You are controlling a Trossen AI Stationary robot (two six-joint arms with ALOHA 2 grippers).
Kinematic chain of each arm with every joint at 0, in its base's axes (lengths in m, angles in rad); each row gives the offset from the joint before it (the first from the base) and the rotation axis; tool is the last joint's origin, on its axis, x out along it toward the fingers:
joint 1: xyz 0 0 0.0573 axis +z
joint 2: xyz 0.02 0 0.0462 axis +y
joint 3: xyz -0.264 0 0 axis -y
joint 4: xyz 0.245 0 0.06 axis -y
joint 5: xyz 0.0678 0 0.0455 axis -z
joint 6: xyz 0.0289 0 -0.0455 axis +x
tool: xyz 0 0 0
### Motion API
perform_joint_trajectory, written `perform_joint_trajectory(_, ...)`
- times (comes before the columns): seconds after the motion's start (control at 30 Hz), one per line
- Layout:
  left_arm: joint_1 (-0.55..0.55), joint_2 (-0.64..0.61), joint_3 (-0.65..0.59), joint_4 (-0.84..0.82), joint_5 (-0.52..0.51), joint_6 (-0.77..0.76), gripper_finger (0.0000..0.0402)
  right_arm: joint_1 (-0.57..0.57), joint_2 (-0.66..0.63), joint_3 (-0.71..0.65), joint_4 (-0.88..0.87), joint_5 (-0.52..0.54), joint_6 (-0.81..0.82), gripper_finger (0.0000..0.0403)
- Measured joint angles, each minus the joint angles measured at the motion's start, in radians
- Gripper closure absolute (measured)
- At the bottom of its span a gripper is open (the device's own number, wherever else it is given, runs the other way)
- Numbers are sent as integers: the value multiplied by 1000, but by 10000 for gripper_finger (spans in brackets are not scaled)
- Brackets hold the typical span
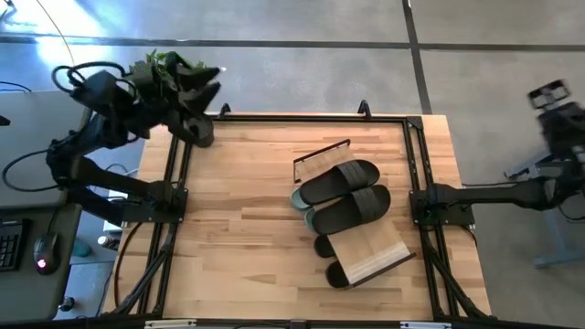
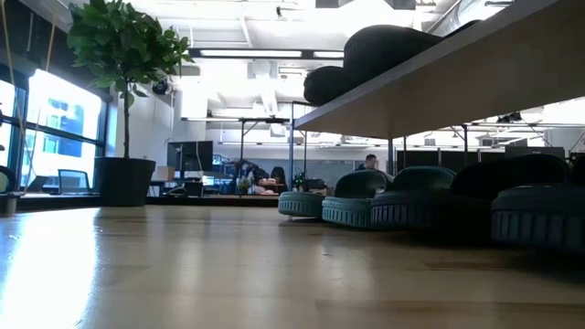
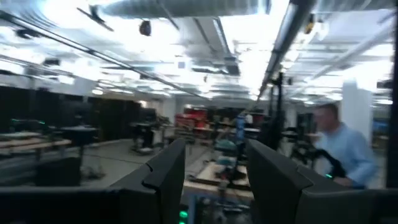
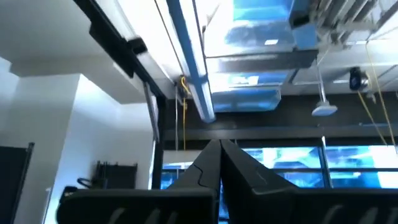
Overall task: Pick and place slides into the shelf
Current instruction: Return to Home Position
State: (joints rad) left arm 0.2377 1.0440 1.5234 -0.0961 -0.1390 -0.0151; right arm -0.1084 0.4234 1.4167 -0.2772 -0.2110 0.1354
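Note:
The shelf [image 1: 366, 249] stands at the middle right of the table, its light-wood plank sloping. Two black slides [image 1: 345, 194] lie side by side on the plank, also seen from table height as black slides [image 2: 384, 50]. Under the plank, green slides [image 1: 302, 199] and black slides [image 1: 329, 260] stick out onto the table; the low view shows green slides [image 2: 366, 206] resting there on their soles. My left gripper [image 3: 214, 155] is open and empty, raised over the table's far left corner [image 1: 208, 90]. My right gripper [image 4: 219, 146] is shut, raised off the table's right side [image 1: 548, 94].
Black frame rails [image 1: 178, 174] run along the table's left and right sides. A potted plant [image 2: 123, 91] stands on the table's far left corner. A person [image 3: 345, 152] shows in the room behind. Bare wood [image 1: 238, 228] lies left of the shelf.

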Motion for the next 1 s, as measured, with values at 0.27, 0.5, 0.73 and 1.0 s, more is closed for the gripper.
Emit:
perform_joint_trajectory(0.27, 77, -107, -42, -140, 15, -51, 247, 2, -20, -68, -79, 39, 2, 403)
perform_joint_trajectory(0.5, 76, -286, -350, -3, -74, -122, 247, 2, -80, -512, 366, -52, 147, 403)
perform_joint_trajectory(0.73, 76, -534, -621, 68, -145, -196, 247, 2, -352, -689, 408, 93, 142, 403)
perform_joint_trajectory(1.0, 77, -736, -815, 102, -176, -248, 247, 2, -377, -861, 489, 151, 243, 403)
